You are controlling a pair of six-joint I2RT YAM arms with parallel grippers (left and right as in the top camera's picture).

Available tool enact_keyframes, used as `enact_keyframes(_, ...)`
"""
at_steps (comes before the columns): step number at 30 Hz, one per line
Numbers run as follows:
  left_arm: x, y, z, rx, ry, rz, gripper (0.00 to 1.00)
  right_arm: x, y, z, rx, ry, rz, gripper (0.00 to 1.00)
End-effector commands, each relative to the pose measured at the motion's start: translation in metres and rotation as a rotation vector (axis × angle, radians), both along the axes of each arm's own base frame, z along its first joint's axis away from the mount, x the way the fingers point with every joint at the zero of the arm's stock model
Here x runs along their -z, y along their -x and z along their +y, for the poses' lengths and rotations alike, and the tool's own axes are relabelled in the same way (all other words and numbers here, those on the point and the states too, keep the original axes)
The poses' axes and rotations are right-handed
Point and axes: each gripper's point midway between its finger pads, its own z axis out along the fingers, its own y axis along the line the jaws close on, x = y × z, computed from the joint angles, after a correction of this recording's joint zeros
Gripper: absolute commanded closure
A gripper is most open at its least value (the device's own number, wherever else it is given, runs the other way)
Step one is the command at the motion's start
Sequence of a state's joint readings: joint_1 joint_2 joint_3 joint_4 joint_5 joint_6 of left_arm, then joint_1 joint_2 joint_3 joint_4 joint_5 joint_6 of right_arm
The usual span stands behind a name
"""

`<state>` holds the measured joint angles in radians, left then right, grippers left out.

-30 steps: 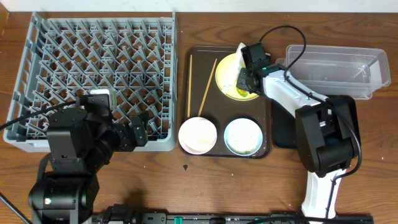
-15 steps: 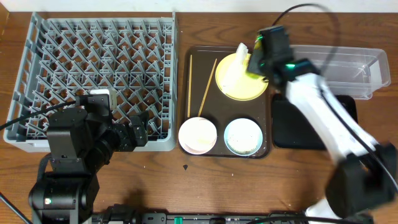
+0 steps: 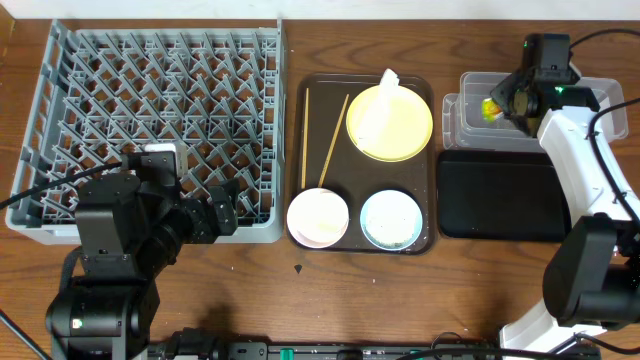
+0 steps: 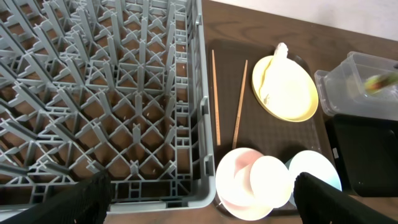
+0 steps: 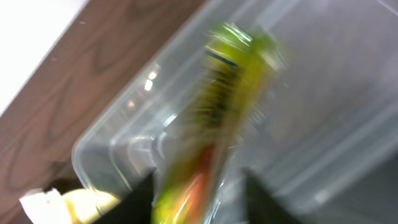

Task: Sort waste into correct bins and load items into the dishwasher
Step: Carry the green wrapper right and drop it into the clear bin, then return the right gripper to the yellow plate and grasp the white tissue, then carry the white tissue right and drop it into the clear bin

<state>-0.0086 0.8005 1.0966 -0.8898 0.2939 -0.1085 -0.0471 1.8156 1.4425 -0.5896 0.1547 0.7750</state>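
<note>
My right gripper is opening and letting go of the green-and-yellow snack wrapper over the left end of the clear tub. The black tray lies in front of the tub. The yellow plate carries the crumpled white napkin. Two chopsticks, the pink bowl and the blue bowl lie on the brown tray. A white cup sits in the pink bowl. My left gripper is open over the front edge of the grey rack. Rice scraps are not discernible.
The brown serving tray lies between the rack and the black tray. The left arm's base stands at the front left. The right arm reaches over the black tray's right side.
My right gripper lifted the wrapper off the yellow plate and swung it right to above the clear tub. The left arm has not moved.
</note>
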Motion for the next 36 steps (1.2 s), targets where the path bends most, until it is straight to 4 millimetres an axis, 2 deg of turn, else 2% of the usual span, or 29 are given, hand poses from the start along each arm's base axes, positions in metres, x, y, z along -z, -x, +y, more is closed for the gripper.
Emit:
enact_keyframes(1,-0.009,0.001,-0.003,0.009,0.017,-0.022,0.06,-0.024,-0.007,0.020,-0.193,0.018,-0.055,0.40)
enact_keyframes(3,-0.009,0.001,-0.003,0.009,0.017,-0.022,0.06,-0.049,-0.008,0.040,-0.291,0.013,-0.118,0.40)
enact_keyframes(5,-0.009,0.001,-0.003,0.009,0.017,-0.022,0.06,-0.076,-0.008,0.076,-0.472,0.002,-0.202,0.44)
enact_keyframes(7,-0.009,0.001,-0.003,0.009,0.017,-0.022,0.06,-0.095,-0.002,0.118,-0.657,0.007,-0.263,0.46)
enact_keyframes(10,-0.009,0.001,-0.003,0.009,0.017,-0.022,0.06,-0.094,0.013,0.170,-0.812,0.029,-0.253,0.44)
enact_keyframes(12,-0.009,0.001,-0.003,0.009,0.017,-0.022,0.06,-0.079,0.020,0.194,-0.840,0.029,-0.205,0.44)
enact_keyframes(14,-0.009,0.001,-0.003,0.009,0.017,-0.022,0.06,-0.057,0.021,0.209,-0.802,0.068,-0.141,0.46)
enact_keyframes(15,-0.009,0.001,-0.003,0.009,0.017,-0.022,0.06,-0.045,0.019,0.210,-0.766,0.104,-0.112,0.46)
enact_keyframes(16,-0.009,0.001,-0.003,0.009,0.017,-0.022,0.06,-0.023,0.015,0.208,-0.679,0.173,-0.063,0.46)
enact_keyframes(18,-0.009,0.001,-0.003,0.009,0.017,-0.022,0.06,-0.001,0.008,0.208,-0.627,0.214,-0.032,0.48)
enact_keyframes(24,-0.009,0.001,-0.003,0.009,0.017,-0.022,0.06,0.057,-0.015,0.230,-0.660,0.187,-0.023,0.46)
enact_keyframes(30,-0.009,0.001,-0.003,0.009,0.017,-0.022,0.06,0.114,-0.024,0.235,-0.667,0.186,0.025,0.45)
enact_keyframes(31,-0.009,0.001,-0.003,0.009,0.017,-0.022,0.06,0.124,-0.024,0.236,-0.672,0.182,0.035,0.48)
enact_keyframes(32,-0.009,0.001,-0.003,0.009,0.017,-0.022,0.06,0.131,-0.024,0.236,-0.674,0.181,0.042,0.54)
enact_keyframes(35,-0.009,0.001,-0.003,0.009,0.017,-0.022,0.06,0.140,-0.021,0.234,-0.675,0.183,0.065,0.72)
enact_keyframes(36,-0.009,0.001,-0.003,0.009,0.017,-0.022,0.06,0.141,-0.020,0.233,-0.674,0.183,0.073,0.82)
